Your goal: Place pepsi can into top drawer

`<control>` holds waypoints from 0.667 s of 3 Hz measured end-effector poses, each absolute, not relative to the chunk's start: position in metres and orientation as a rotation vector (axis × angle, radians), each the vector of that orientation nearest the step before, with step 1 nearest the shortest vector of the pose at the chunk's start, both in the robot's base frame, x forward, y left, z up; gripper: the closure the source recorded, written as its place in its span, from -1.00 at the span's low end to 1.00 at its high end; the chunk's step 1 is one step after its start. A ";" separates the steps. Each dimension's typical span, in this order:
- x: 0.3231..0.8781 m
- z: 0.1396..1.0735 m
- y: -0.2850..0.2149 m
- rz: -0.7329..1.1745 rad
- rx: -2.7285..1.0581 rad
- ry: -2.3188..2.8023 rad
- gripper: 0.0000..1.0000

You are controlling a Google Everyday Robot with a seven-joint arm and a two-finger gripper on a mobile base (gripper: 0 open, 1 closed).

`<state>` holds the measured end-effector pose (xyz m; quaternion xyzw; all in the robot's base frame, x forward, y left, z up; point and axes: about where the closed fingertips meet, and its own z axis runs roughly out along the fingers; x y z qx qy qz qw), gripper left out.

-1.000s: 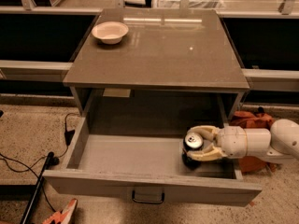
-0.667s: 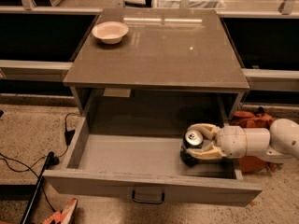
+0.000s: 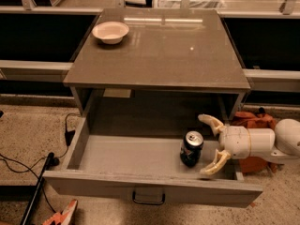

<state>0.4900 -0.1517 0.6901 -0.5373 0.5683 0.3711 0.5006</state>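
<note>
The pepsi can (image 3: 191, 148) stands upright on the floor of the top drawer (image 3: 112, 156), toward its right side. The drawer is pulled wide open, with its dark handle (image 3: 148, 198) centred on the front. My gripper (image 3: 210, 144) reaches in from the right, just right of the can. Its cream fingers (image 3: 212, 122) are spread wide, one behind and one in front, and they do not touch the can.
A shallow white bowl (image 3: 110, 32) sits on the cabinet's top (image 3: 178, 50) at the back left. An orange bag (image 3: 255, 125) lies on the floor behind my arm. Black cables (image 3: 28, 172) and a red-handled tool (image 3: 61, 213) lie on the floor at the left.
My fingers were closed around the can; they have spread open and let it go. The gripper has drawn back a little to the right. The can stays upright in the drawer.
</note>
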 end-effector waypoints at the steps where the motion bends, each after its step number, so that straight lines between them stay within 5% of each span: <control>1: 0.491 0.713 -0.176 0.892 -1.253 1.390 -1.00; 2: 0.492 0.715 -0.178 0.893 -1.250 1.390 -1.00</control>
